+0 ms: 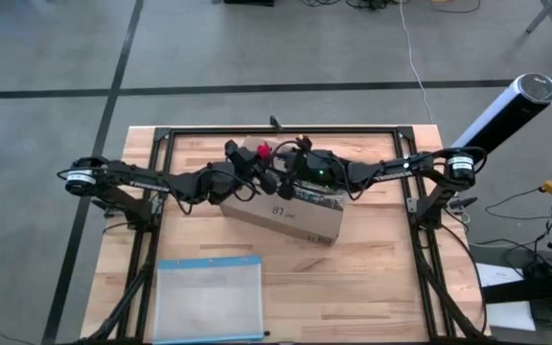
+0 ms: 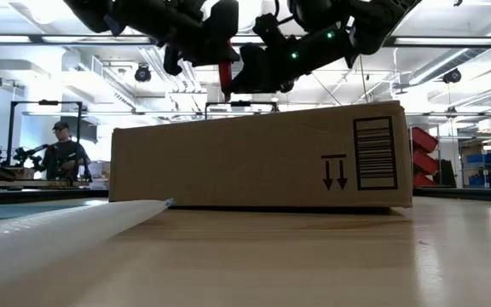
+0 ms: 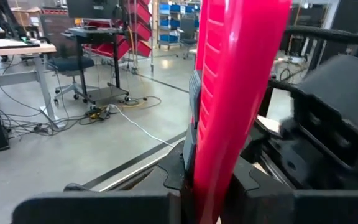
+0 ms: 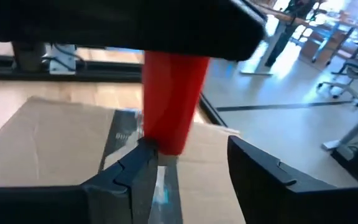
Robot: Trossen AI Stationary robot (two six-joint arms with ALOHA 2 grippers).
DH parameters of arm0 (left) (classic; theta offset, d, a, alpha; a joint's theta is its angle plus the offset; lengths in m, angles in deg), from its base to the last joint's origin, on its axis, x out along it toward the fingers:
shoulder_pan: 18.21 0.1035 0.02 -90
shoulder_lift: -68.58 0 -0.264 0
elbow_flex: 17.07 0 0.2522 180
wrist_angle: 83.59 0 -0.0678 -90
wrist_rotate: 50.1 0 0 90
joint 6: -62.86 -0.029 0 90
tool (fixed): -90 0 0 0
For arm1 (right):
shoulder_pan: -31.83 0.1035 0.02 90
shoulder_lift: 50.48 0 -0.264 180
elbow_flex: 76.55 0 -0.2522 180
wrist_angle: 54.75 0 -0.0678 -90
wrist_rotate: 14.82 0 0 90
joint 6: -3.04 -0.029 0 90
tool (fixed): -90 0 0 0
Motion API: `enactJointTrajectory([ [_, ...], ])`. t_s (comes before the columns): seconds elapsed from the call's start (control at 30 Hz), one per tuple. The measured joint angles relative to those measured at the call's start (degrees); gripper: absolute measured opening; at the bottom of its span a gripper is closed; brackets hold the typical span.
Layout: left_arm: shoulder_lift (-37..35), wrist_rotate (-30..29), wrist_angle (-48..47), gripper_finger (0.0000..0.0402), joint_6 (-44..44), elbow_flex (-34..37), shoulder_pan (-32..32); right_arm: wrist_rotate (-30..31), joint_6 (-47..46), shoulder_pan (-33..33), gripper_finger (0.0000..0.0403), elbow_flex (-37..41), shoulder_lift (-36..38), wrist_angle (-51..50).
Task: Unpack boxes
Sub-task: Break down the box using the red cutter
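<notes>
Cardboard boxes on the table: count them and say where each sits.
1. The cardboard box lies mid-table, under both grippers, beyond the clear pouch. Anything behind it in the low view stays hidden.

Box (image 2: 254, 158): the side face in the low view carries a black-framed barcode-style block of horizontal bars and, left of it, 2 downward arrows under a short bar. The top face in the high view bears a black "81"; smaller print beside it is illegible.
</notes>
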Motion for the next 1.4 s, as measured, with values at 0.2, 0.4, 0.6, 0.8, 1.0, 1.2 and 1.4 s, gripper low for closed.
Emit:
enactJointTrajectory([
  [0.2,0.00,0.64,1.23,0.0029,-0.10,0.00,-0.06,-1.23,-1.34,0.09,0.0179,0.00,-0.12,2.65],
  [0.4,0.04,2.67,2.93,0.0029,-0.14,0.00,-0.06,-1.11,-1.81,0.32,0.0169,0.00,-1.42,5.13],
  [0.6,0.04,3.91,2.82,0.0029,-0.17,0.00,-0.06,-1.51,-1.20,0.37,0.0120,0.00,-1.64,4.85],
  [0.8,0.04,4.62,2.32,0.0029,-0.82,0.13,-0.11,-1.93,-0.64,0.62,0.0067,0.00,-1.64,4.27],
  [1.0,0.04,4.83,1.19,0.0043,-2.40,0.17,-0.13,-2.53,-0.41,0.72,0.0066,0.00,-1.64,2.66],
  [1.2,0.04,3.59,-0.22,0.0141,-4.52,0.26,-0.09,-1.89,-0.06,0.70,0.0007,-0.02,-1.35,-1.41],
  [1.4,-0.06,3.44,-4.09,0.0192,-4.76,0.28,-0.09,-2.06,-0.47,0.70,0.0007,-0.02,0.56,-7.09],
])
